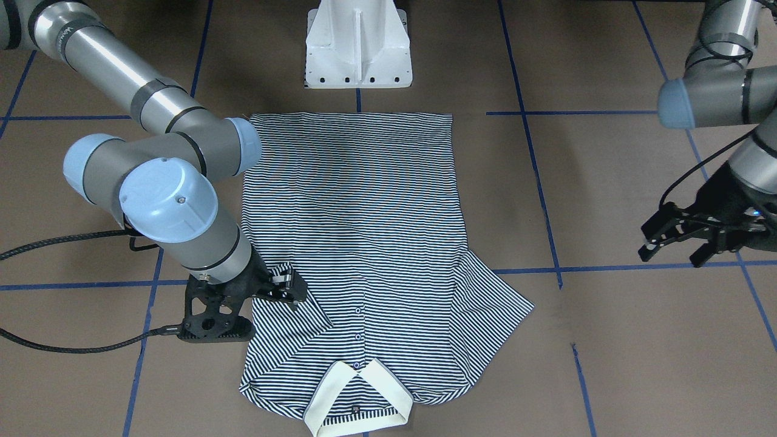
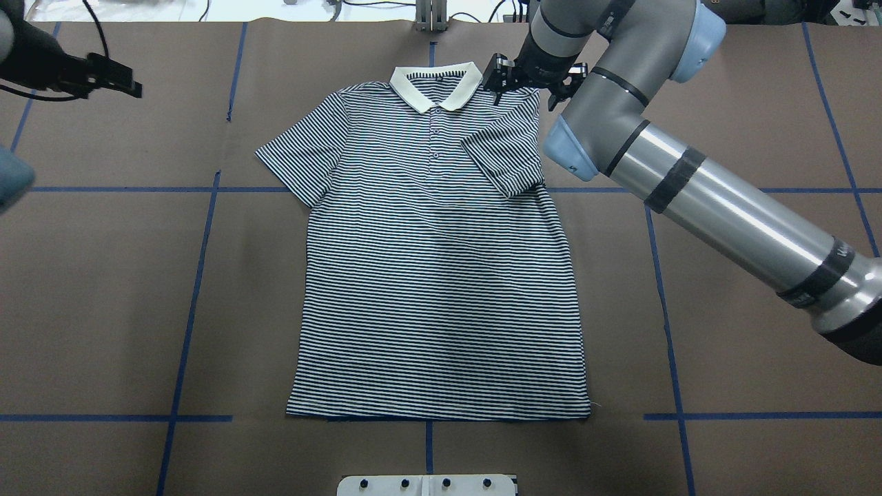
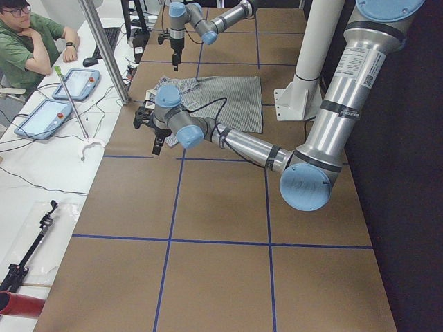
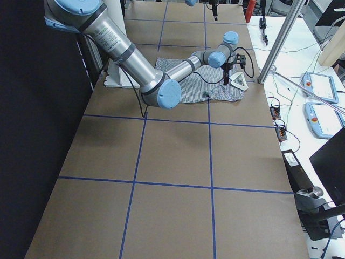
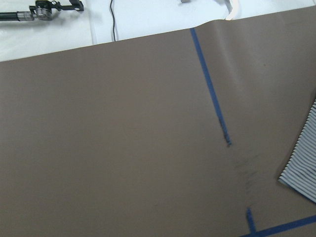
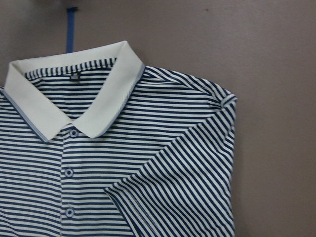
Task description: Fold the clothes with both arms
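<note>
The striped polo shirt lies flat and face up, its cream collar at the far side from the robot. Its sleeve on the robot's right is folded in over the chest; the other sleeve is spread out. My right gripper hovers open over the right shoulder, above the folded sleeve, with nothing in it. The right wrist view shows collar, placket and folded sleeve but no fingers. My left gripper is open and empty, well off to the shirt's left over bare table.
The brown table cover is marked with blue tape lines. The white pedestal base stands at the shirt's hem side. In the exterior left view a person sits at a side desk with tablets, beside a metal post.
</note>
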Controlling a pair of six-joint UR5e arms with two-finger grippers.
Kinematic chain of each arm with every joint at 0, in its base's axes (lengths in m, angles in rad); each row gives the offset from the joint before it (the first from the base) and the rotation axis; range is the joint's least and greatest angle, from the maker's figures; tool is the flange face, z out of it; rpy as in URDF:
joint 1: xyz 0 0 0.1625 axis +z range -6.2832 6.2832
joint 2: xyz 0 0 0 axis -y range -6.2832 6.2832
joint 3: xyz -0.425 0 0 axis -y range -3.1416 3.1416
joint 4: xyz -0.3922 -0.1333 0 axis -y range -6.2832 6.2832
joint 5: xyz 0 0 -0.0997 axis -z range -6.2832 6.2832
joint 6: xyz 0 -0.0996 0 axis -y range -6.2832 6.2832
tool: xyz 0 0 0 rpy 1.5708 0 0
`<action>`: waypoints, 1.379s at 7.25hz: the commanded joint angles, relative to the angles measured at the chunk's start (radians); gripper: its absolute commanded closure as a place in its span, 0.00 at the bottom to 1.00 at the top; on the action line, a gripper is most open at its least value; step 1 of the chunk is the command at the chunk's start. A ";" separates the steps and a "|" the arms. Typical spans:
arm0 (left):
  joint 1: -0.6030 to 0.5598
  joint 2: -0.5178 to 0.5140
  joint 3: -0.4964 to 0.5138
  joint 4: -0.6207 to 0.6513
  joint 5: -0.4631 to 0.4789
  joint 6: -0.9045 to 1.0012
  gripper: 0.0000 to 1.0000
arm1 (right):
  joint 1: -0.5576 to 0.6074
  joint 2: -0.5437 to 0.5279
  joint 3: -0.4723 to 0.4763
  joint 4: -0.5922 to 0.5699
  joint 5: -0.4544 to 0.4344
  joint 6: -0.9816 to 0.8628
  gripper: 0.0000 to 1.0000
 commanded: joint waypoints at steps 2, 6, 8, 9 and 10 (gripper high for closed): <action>0.297 -0.078 0.061 -0.022 0.360 -0.284 0.02 | 0.086 -0.116 0.114 -0.178 0.044 -0.300 0.00; 0.344 -0.259 0.328 -0.039 0.418 -0.300 0.02 | 0.085 -0.132 0.114 -0.169 0.069 -0.278 0.00; 0.344 -0.263 0.354 -0.042 0.421 -0.290 0.05 | 0.085 -0.132 0.112 -0.169 0.069 -0.278 0.00; 0.344 -0.263 0.362 -0.051 0.442 -0.285 0.06 | 0.085 -0.130 0.112 -0.169 0.069 -0.276 0.00; 0.343 -0.263 0.368 -0.056 0.445 -0.265 0.07 | 0.083 -0.130 0.112 -0.169 0.069 -0.276 0.00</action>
